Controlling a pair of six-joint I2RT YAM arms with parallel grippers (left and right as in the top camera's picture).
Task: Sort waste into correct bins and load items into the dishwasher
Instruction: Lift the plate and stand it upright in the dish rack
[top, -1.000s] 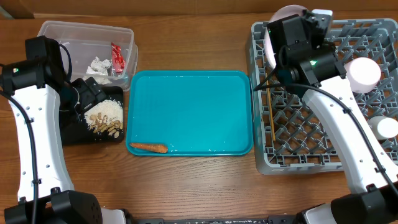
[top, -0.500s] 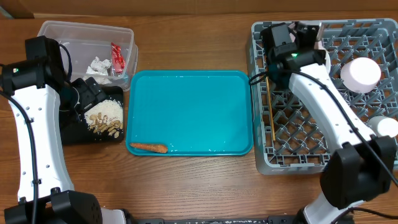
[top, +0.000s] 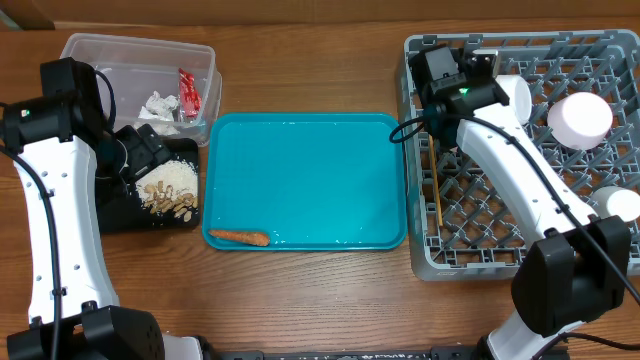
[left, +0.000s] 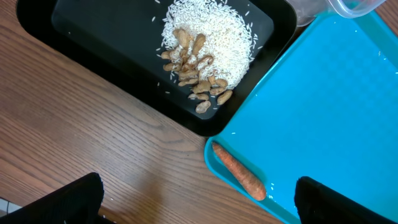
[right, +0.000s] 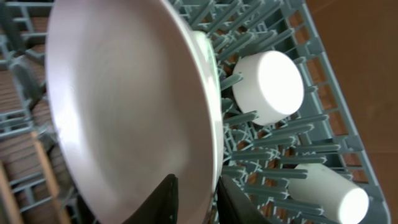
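- Left pincer (left: 199, 202): wide, empty, above table (left: 93, 124) near carrot (left: 239, 177).
- Right pincer (right: 199, 198): narrowly astride large white bowl (right: 124, 106) rim in dish rack (right: 267, 180); grip unclear, fingers (right: 166, 202) cut off.

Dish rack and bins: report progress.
Done: rice in the black tray; wrapper and tissues in the clear tub; small bowl, cup and chopsticks in the rack. In hand: the large bowl on edge in the rack, right jaws astride its rim. Left: the carrot on the teal tray.
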